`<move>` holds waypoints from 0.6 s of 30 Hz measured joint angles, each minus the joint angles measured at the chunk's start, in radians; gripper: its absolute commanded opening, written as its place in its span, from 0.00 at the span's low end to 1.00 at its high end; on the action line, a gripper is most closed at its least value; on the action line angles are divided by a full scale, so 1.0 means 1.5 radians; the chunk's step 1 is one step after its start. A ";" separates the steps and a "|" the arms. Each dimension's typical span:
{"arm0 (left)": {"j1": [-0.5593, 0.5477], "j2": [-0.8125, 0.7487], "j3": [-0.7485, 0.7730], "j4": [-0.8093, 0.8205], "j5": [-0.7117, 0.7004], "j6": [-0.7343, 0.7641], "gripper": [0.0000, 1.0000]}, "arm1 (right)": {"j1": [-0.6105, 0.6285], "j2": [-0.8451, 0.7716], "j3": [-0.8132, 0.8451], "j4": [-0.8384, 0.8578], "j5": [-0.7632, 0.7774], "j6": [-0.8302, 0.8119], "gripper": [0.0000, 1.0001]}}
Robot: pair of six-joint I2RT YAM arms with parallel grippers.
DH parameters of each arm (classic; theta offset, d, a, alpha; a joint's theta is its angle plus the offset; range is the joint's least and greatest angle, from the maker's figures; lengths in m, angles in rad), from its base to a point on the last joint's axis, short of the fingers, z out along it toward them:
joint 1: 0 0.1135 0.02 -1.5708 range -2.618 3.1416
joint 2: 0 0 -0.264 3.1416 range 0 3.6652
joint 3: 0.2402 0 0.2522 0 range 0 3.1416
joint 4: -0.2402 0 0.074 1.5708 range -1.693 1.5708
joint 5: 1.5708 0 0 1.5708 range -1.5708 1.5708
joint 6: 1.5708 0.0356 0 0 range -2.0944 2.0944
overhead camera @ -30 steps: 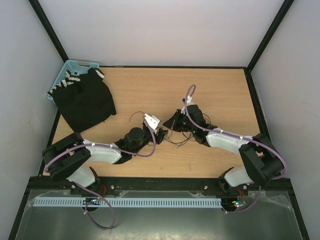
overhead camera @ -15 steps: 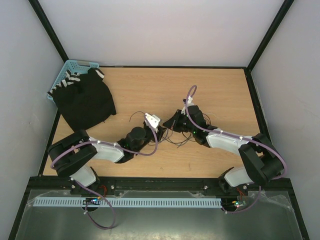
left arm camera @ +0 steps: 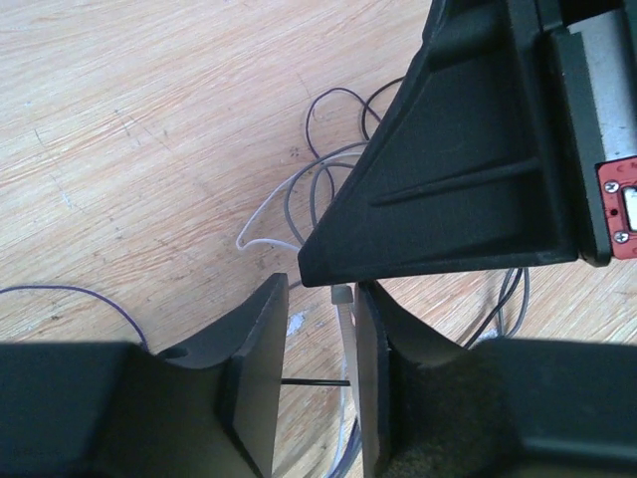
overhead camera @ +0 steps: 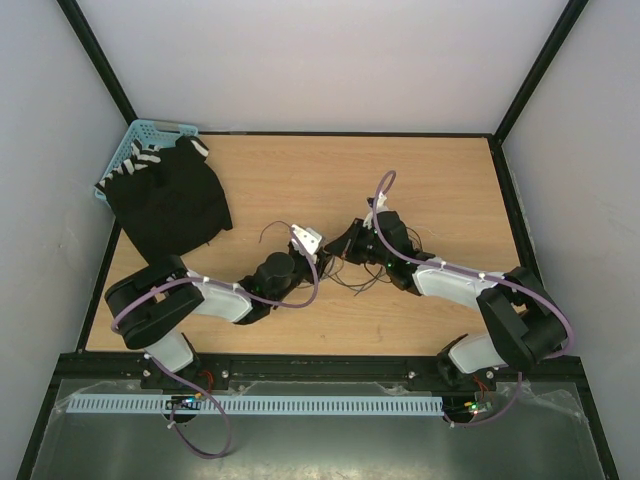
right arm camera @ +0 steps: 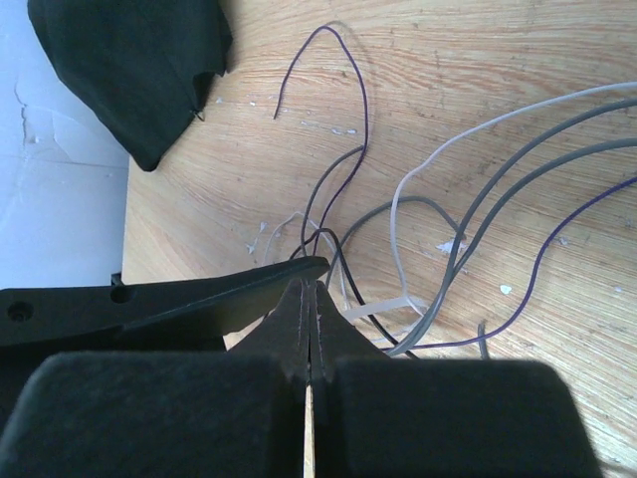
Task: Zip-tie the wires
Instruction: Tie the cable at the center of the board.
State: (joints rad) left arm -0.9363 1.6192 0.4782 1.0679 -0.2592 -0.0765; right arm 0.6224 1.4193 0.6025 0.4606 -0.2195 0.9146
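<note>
The wires [overhead camera: 357,281] lie loose on the tabletop [overhead camera: 300,170], around its middle and a little toward the near edge, in thin loops and curls. Close up, my left wrist camera shows grey and pale strands [left arm camera: 318,189] curling over the wood. My right wrist camera shows grey, white and purple strands [right arm camera: 468,229] fanning out toward the right.

My two grippers meet over this tangle, tip to tip. My left gripper [overhead camera: 323,263] has its jaws partly apart. In its own view [left arm camera: 318,329], a white zip tie [left arm camera: 344,324] stands upright in the gap between the fingers, against one finger and clear of the other, so nothing is clamped. The black wedge of my right gripper [left arm camera: 448,179] fills the top of that view, its tip just beside the upper end of the zip tie.

My right gripper [overhead camera: 346,243] is clenched, and its fingers [right arm camera: 309,299] are pressed flat together. I cannot tell whether they pinch anything. Part of the zip tie [right arm camera: 383,309] lies among the strands just beside the tips.

A black cloth [overhead camera: 170,205] sits at the far left corner, partly over a blue basket [overhead camera: 135,140].
</note>
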 measured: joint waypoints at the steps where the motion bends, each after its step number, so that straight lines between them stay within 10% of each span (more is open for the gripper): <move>1: 0.000 0.000 0.000 0.002 0.000 -0.001 0.30 | 0.000 0.000 0.000 0.003 0.000 0.001 0.00; 18: 0.008 -0.001 -0.029 0.048 0.012 -0.013 0.00 | 0.001 0.013 0.011 0.015 0.004 -0.006 0.00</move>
State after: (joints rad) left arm -0.9241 1.6184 0.4343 1.1400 -0.2409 -0.0956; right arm 0.6243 1.4391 0.6193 0.4831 -0.2138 0.9051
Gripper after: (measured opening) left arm 0.103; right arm 0.009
